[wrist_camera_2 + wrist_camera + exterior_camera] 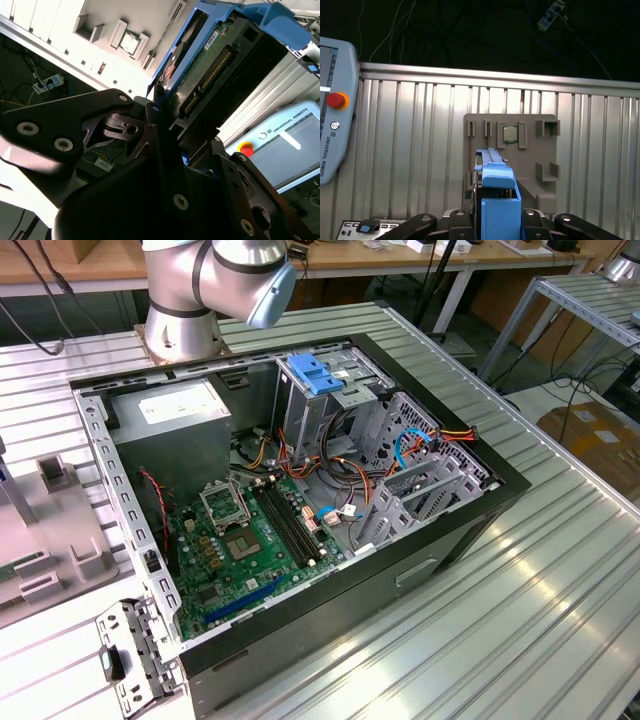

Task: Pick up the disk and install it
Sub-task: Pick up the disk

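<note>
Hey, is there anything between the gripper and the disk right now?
Nothing visible does: in both wrist views the gripper is shut on the disk, which sits directly between its fingers.

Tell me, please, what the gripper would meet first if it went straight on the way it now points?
Probably the grey plate on the table, touched first by the disk the gripper holds; depth is unclear.

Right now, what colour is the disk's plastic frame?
Bright blue; the disk shows best in the first wrist view.
</note>
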Controlling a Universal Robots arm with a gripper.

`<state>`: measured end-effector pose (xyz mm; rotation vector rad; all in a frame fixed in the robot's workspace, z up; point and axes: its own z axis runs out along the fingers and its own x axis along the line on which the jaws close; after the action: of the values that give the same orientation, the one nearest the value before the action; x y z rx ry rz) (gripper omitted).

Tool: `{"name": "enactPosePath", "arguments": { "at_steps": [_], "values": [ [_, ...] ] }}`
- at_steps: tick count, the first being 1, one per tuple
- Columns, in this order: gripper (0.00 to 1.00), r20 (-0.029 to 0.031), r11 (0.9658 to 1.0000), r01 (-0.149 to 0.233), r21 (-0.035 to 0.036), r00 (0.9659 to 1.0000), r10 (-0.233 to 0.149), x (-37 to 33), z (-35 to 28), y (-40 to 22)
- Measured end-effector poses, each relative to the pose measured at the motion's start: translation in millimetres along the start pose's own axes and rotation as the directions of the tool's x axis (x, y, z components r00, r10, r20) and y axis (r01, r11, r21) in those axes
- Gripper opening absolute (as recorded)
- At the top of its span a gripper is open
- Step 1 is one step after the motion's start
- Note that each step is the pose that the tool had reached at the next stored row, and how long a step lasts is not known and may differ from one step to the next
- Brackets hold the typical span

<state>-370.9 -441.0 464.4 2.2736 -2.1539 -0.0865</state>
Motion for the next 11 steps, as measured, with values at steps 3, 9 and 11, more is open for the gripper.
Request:
{"name": "enactPosePath", "arguments": {
  "at_steps": [3,9,11],
  "values": [
    [0.37,0.0001,1.0000,0.000,0.0001,1.0000,0.000,0.4,0.0,-1.4],
    [0.37,0.0001,1.0000,0.000,0.0001,1.0000,0.000,1.3,-0.2,-5.0],
    [0.37,0.0000,1.0000,0.000,0.0000,1.0000,0.000,1.5,-0.3,-5.8]
  ]
}}
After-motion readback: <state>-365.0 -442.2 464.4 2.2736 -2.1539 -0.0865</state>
